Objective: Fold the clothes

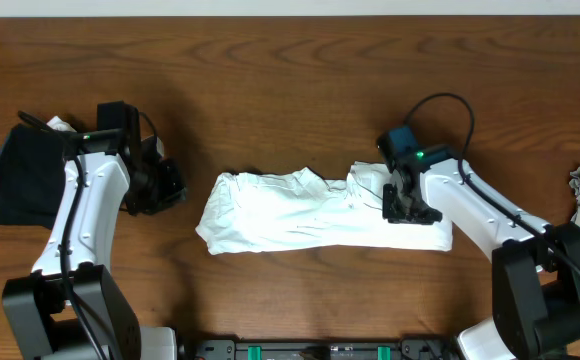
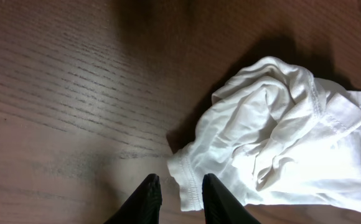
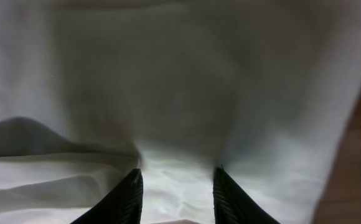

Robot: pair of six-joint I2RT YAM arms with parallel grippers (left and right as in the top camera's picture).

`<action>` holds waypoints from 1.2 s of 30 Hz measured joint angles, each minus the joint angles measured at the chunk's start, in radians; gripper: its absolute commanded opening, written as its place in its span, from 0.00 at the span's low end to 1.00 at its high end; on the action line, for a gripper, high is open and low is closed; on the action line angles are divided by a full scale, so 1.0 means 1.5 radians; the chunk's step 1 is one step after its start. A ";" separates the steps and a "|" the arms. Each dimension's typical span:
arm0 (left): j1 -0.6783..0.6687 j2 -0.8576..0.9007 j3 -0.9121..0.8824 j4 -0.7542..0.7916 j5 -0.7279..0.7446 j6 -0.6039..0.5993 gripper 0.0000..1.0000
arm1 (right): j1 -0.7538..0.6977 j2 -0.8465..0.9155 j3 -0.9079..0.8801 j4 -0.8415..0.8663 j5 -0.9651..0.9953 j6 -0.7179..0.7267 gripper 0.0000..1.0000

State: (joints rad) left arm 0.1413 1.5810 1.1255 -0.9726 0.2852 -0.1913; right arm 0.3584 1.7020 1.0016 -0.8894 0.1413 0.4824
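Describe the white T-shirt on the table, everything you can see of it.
The white T-shirt is thin, wrinkled cloth, gathered into a long rumpled band lying across the wooden table. A stitched hem shows at its bunched left end, close to the left gripper, which does not grip it. The right gripper is down on its right end, jaws apart over the cloth.

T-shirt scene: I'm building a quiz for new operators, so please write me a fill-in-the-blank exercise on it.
1. The T-shirt is ___ in colour.
2. The right gripper is at the T-shirt's ___ end.
3. The left gripper holds ___; its jaws stand open over the table.
4. The dark garment lies at the table's ___ edge.
Missing words: white; right; nothing; left.
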 measured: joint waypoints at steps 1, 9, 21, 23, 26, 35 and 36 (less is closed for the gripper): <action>0.000 0.000 0.000 0.000 0.000 0.000 0.25 | 0.000 0.000 -0.003 0.006 -0.006 -0.001 0.35; 0.000 0.000 0.000 0.000 0.000 0.000 0.25 | 0.000 0.000 -0.006 0.088 -0.128 -0.103 0.35; 0.000 0.000 0.000 0.000 0.000 0.000 0.27 | 0.000 0.000 -0.006 0.102 -0.359 -0.310 0.39; 0.000 0.000 0.000 0.000 0.000 0.000 0.27 | 0.000 0.000 -0.006 0.094 -0.404 -0.342 0.40; 0.000 0.000 0.000 0.000 0.001 0.000 0.31 | 0.000 0.000 -0.006 0.085 -0.443 -0.368 0.41; 0.000 0.000 0.000 -0.004 0.000 0.001 0.41 | 0.000 0.000 -0.005 0.090 -0.462 -0.387 0.42; 0.000 0.000 0.000 -0.004 0.000 0.000 0.44 | 0.000 0.000 -0.003 0.090 -0.454 -0.382 0.43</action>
State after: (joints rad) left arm 0.1413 1.5810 1.1255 -0.9791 0.2855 -0.1913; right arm 0.3580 1.7020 0.9966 -0.7551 -0.5404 -0.0914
